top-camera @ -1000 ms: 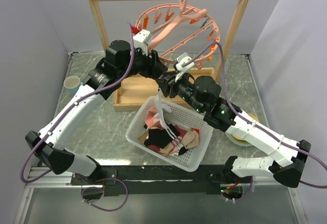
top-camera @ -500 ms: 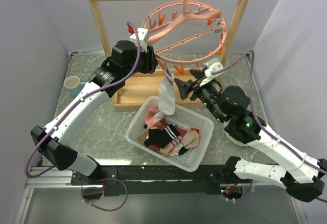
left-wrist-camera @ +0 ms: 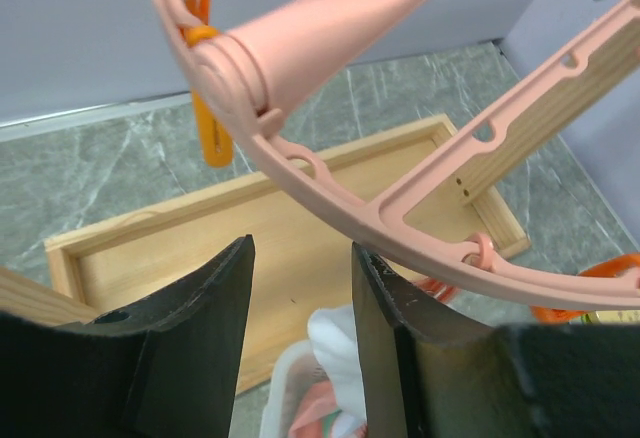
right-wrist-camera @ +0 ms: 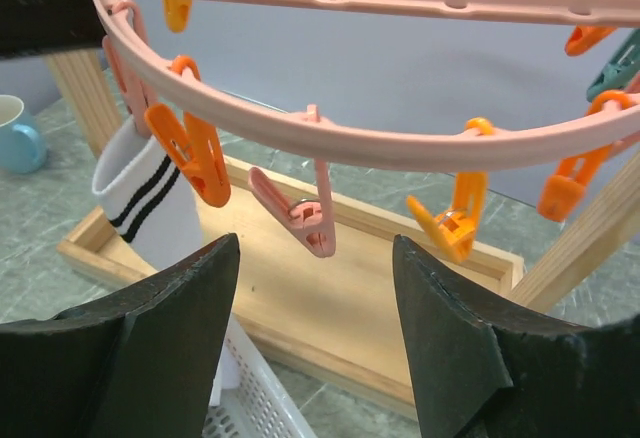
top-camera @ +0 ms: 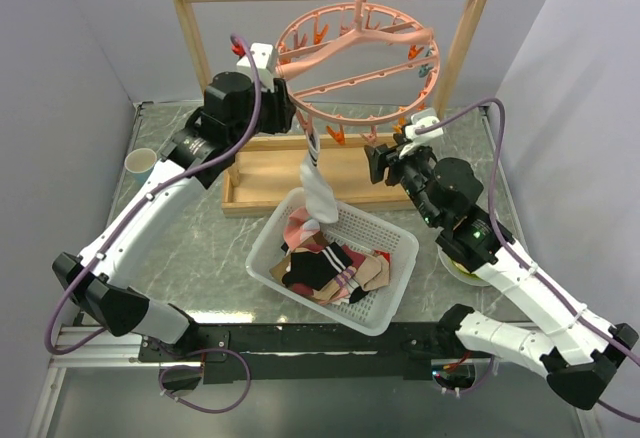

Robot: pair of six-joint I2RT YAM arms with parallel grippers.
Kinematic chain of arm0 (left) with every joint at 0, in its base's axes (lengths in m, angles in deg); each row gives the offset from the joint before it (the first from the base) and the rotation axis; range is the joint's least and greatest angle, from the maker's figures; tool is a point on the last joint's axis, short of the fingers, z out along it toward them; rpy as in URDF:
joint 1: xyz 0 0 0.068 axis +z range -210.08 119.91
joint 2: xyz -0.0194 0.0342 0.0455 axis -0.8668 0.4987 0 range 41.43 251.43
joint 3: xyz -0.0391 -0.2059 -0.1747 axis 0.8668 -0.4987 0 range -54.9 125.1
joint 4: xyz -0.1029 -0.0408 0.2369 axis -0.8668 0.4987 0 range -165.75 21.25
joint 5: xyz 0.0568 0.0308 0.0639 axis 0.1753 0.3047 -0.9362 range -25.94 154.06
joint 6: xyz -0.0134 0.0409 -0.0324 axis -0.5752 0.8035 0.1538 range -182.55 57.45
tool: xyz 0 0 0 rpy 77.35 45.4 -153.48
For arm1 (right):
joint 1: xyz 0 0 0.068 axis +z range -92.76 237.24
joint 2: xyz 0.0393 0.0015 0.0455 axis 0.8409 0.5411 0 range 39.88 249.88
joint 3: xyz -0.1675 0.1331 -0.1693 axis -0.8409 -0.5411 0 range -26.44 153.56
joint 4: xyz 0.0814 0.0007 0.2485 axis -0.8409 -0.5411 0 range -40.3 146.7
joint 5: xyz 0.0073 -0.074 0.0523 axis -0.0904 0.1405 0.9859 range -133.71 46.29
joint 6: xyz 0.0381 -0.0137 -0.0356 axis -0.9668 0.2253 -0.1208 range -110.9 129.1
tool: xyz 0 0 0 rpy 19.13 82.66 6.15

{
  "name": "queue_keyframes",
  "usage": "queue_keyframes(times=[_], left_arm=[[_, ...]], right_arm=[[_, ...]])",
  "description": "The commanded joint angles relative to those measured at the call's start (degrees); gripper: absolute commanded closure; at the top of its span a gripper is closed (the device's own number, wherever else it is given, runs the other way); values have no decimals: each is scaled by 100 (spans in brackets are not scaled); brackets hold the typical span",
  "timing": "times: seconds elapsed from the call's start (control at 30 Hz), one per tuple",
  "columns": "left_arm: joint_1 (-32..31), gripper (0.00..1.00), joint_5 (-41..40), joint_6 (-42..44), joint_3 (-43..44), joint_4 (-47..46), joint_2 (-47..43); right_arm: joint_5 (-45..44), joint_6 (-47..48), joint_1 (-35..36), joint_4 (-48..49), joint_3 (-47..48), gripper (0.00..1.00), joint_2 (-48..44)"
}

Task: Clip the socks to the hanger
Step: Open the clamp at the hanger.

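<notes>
The left gripper (left-wrist-camera: 300, 268), upper left by the hanger (top-camera: 355, 63), and the right gripper (right-wrist-camera: 315, 258), right of centre, both stand released and empty, while a white striped sock (top-camera: 317, 186) hangs from the ring's near rim at centre above the socks (top-camera: 325, 268) in the basket (top-camera: 398, 303)

Ahead of my right gripper (right-wrist-camera: 315, 258) a pink clip hangs in front of the wooden tray (right-wrist-camera: 350, 303). At 12 o'clock the hanger (right-wrist-camera: 400, 148) rim and its clips (right-wrist-camera: 300, 213) bar me. The hanging sock (right-wrist-camera: 150, 203) blocks 10 o'clock.
</notes>
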Motion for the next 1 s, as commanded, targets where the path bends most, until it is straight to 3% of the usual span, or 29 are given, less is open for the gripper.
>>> queue_keyframes(times=[0.0, 0.4, 0.53, 0.57, 0.7, 0.8, 0.97], left_arm=[[132, 51, -122, 15, 343, -192, -219], [291, 38, 272, 103, 703, -52, -280], [317, 30, 1606, 322, 1178, 194, -289], [326, 26, 2471, 366, 1326, 229, -315], [265, 24, 4416, 324, 1599, 527, -167], [107, 24, 5122, -98, 1417, 459, -43], [-489, 25, 5451, -459, 1029, 185, 202]], right_arm=[[667, -42, -299, 413, 28, 33, 77], [1775, -121, -976, 643, 178, 48, 596], [2048, -191, -1240, 722, 213, 53, 675], [2136, -200, -1275, 740, 213, 54, 693], [2435, -226, -1311, 757, 266, 64, 711], [2681, -314, -1311, 793, 248, 70, 728], [2910, -534, -1302, 898, 116, 75, 684]])
